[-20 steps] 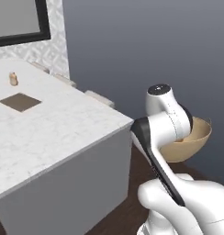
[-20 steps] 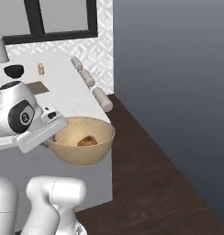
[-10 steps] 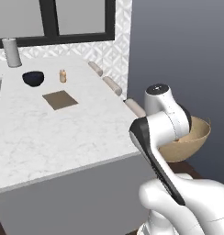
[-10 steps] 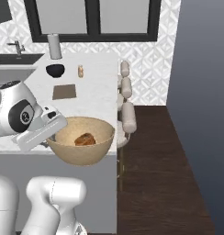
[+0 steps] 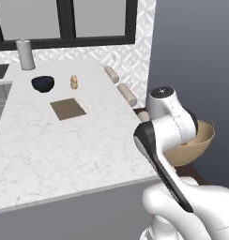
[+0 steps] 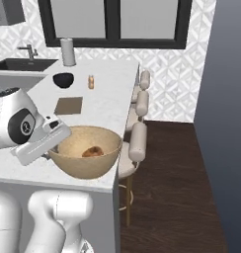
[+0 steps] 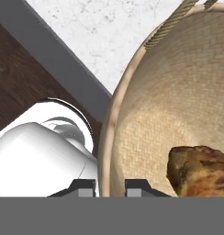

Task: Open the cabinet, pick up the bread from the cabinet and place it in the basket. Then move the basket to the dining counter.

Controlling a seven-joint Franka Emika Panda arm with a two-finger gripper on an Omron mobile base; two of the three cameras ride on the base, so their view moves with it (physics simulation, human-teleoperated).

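Observation:
My gripper (image 7: 110, 188) is shut on the rim of the tan woven basket (image 7: 107, 137), one fingertip on each side of the wall. The brown bread (image 7: 201, 170) lies inside on the bottom. From the right base view, the basket (image 6: 85, 165) hangs in the gripper (image 6: 57, 145) over the near right corner of the dining counter (image 6: 110, 101), with the bread (image 6: 93, 151) in it. In the left base view the basket (image 5: 203, 140) peeks out behind my arm, just off the edge of the dining counter (image 5: 64, 145). The cabinet's doors are out of view.
On the counter stand a dark blue bowl (image 6: 63, 79), a small shaker (image 6: 91, 82), a brown mat (image 6: 69, 105) and a grey canister (image 6: 68, 52). A sink (image 6: 23, 63) lies at far left. Padded stools (image 6: 138, 141) line the counter's right side over dark wood floor (image 6: 177, 188).
The whole scene has swung as the base turned, so the counter now lies more squarely ahead. The basket with the bread has stayed in the shut gripper.

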